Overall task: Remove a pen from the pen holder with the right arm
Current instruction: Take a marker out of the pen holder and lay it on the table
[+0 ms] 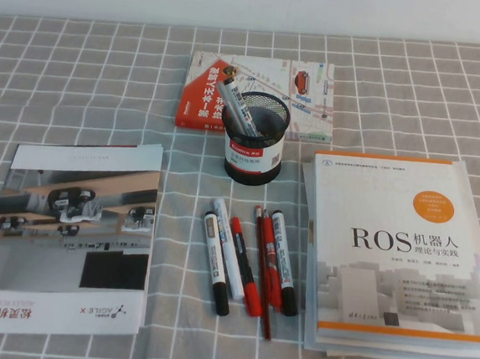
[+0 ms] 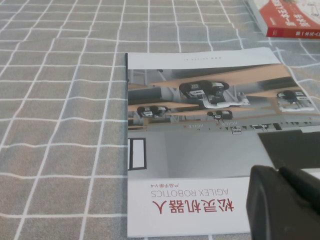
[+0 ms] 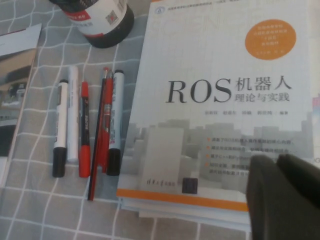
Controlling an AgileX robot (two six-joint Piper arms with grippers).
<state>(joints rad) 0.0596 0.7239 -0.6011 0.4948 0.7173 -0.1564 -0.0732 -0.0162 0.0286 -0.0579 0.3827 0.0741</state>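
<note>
closed right end effector (image 3: 276, 161) short of white ros textbook (image 3: 225, 90), leaning grey marker (image 1: 236, 105) in black mesh pen holder (image 1: 254, 151) ahead-left; closed left end effector (image 2: 280, 172) short of glossy agilex brochure (image 2: 200, 125).

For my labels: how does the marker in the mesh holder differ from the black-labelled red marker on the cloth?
The holder marker is white-and-grey and leans in the pen holder; the red marker is red and lies flat. Both are untouched: right tool, shut, short of the ROS book; left tool short of the brochure.
</note>
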